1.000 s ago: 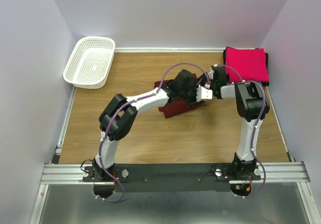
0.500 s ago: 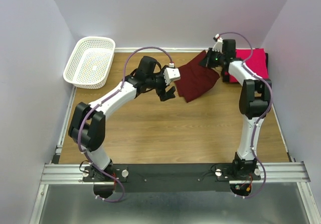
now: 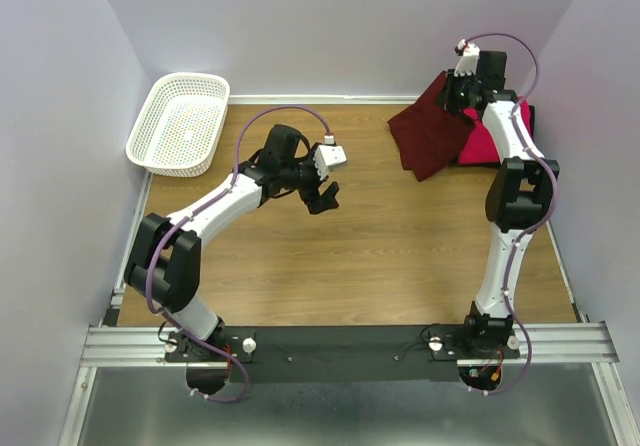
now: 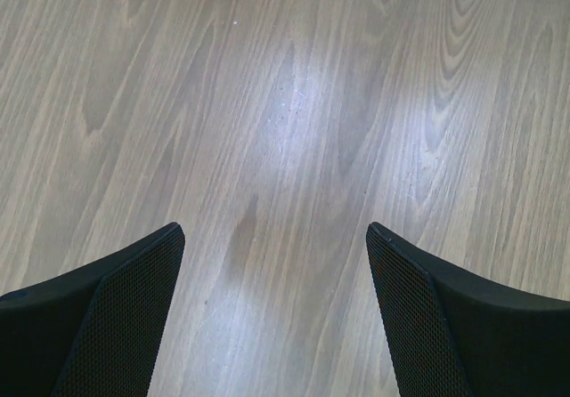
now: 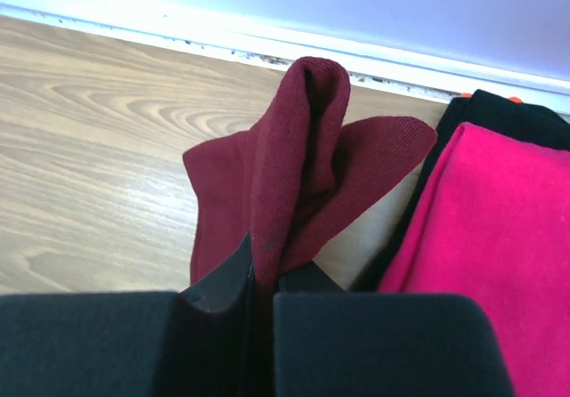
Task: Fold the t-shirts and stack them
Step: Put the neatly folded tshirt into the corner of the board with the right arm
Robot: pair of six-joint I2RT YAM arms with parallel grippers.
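My right gripper (image 3: 458,94) is shut on the folded dark maroon t-shirt (image 3: 425,136) and holds it up at the back right; the cloth hangs down and left from the jaws. In the right wrist view the maroon t-shirt (image 5: 294,166) is pinched between my fingers (image 5: 223,281). The folded bright pink-red t-shirt (image 3: 490,141) lies at the back right on a black t-shirt (image 5: 499,112), and it also shows in the right wrist view (image 5: 490,246). My left gripper (image 3: 322,194) is open and empty over bare wood; its fingers (image 4: 116,317) stand wide apart.
A white mesh basket (image 3: 180,122) stands at the back left corner. Purple walls close in the table on three sides. The wooden tabletop (image 3: 330,266) has a metal rail along its near edge.
My right gripper has carried the maroon t-shirt from the table's middle up and right toward the pink-red stack. My left gripper let go of it, opened and drew back left.
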